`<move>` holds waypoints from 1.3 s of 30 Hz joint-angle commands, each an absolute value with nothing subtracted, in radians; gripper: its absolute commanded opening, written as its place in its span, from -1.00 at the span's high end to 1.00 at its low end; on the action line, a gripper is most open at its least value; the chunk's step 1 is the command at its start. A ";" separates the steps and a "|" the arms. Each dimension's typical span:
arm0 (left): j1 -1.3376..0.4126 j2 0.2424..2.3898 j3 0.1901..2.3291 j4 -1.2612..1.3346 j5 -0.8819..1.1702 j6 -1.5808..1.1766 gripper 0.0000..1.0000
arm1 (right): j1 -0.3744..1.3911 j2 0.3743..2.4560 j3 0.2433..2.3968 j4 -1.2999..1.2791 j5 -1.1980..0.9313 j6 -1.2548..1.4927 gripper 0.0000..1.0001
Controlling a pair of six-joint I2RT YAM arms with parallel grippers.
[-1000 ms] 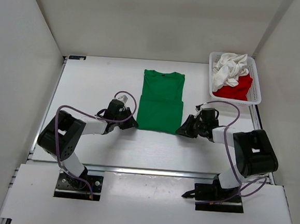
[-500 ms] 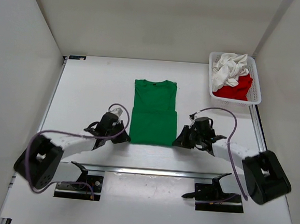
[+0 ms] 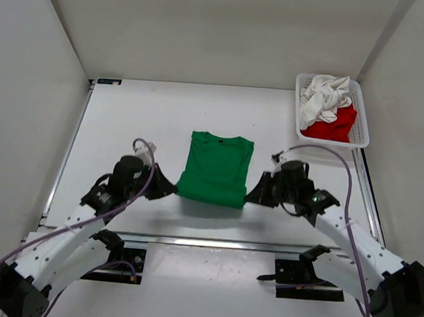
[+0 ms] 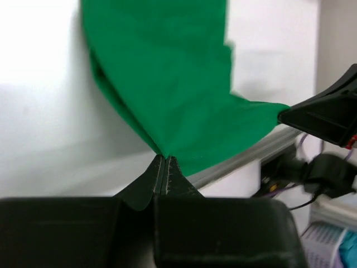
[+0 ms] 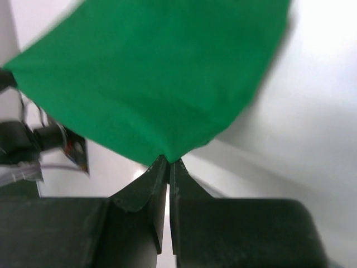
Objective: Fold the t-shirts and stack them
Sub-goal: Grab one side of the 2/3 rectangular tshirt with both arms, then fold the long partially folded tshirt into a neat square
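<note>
Left gripper [image 3: 171,190] and right gripper [image 3: 250,197] are both clenched on the green t-shirt [image 3: 217,166], one at each near corner. From above, the shirt is well apart from the basket [image 3: 300,129], toward my bases. Its collar end lies on the table [image 3: 127,122], and the hem end looks lifted between my two pinches. The white t-shirt [image 3: 326,92] and red t-shirt [image 3: 338,124] sit bunched inside the basket, not yet folded.

At my left wrist, the left gripper [image 4: 164,160] has its jaws pressed together on a thin point of the green t-shirt [image 4: 162,78], which fans out from it.

At my right wrist, the right gripper [image 5: 167,162] nips the green t-shirt [image 5: 145,78] the same way.

Each hold is on very little cloth, I judge, so a corner could slip free if my arms draw apart. Moving the two sides unevenly would skew the fold.

I can read no label, brand or writing anywhere.
</note>
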State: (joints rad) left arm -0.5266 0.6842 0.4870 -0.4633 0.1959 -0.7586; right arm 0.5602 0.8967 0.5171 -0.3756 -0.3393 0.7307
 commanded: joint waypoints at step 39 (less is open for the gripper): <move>-0.416 1.887 1.074 0.069 0.229 -0.776 0.38 | 0.282 1.891 1.215 -0.200 -0.476 0.502 1.00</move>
